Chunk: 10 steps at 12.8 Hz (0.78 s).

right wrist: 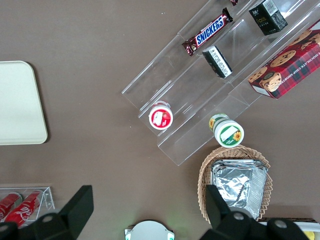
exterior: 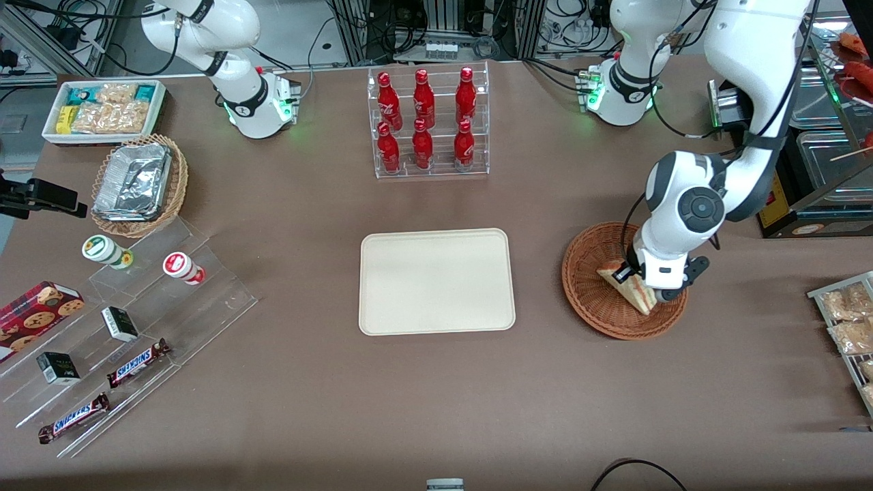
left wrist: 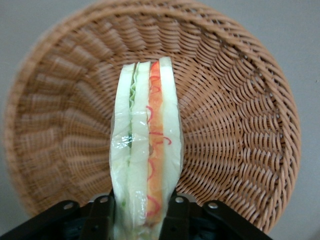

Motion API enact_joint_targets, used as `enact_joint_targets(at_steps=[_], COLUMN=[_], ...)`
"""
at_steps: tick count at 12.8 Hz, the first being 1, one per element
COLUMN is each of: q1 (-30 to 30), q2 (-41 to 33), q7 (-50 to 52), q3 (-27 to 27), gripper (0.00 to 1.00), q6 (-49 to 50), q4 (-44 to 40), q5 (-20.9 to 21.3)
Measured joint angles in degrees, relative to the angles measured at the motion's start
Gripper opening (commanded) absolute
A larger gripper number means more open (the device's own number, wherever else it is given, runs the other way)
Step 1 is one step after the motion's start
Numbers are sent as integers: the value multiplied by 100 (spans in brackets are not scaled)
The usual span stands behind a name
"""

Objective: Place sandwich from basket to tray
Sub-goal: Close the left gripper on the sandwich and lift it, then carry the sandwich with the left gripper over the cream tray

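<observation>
The sandwich [exterior: 629, 289] [left wrist: 146, 150], a pale wedge with orange and green layers in clear wrap, stands on edge over the reddish-brown wicker basket [exterior: 588, 286] [left wrist: 240, 100]. My left gripper [exterior: 644, 286] [left wrist: 141, 215] is down in the basket and shut on the sandwich, a black finger [left wrist: 102, 215] pressed on each flat side. Whether the sandwich still touches the basket floor I cannot tell. The cream tray [exterior: 436, 281] lies flat mid-table, beside the basket toward the parked arm's end, with nothing on it.
A clear rack of red bottles [exterior: 428, 121] stands farther from the camera than the tray. Toward the parked arm's end are a foil container in a tan basket [exterior: 136, 183], a white bin of snacks [exterior: 102, 109] and acrylic steps with candy bars [exterior: 136, 361]. Snack packets [exterior: 849, 320] lie near the working arm's table edge.
</observation>
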<state>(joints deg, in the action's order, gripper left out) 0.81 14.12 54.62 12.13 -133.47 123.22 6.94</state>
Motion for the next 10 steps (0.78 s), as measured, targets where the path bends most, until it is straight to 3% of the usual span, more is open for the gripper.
enact_joint_targets(at_steps=[3,5,10], q1=[-113,-526,-1695], q2=[-445,-442,136], q7=[-3,6,87], q3=[40,82,129], gripper=[0,0,0], q6=[1175,1738,1875], q4=[-980,-1657,-2361], q5=[16,16,7])
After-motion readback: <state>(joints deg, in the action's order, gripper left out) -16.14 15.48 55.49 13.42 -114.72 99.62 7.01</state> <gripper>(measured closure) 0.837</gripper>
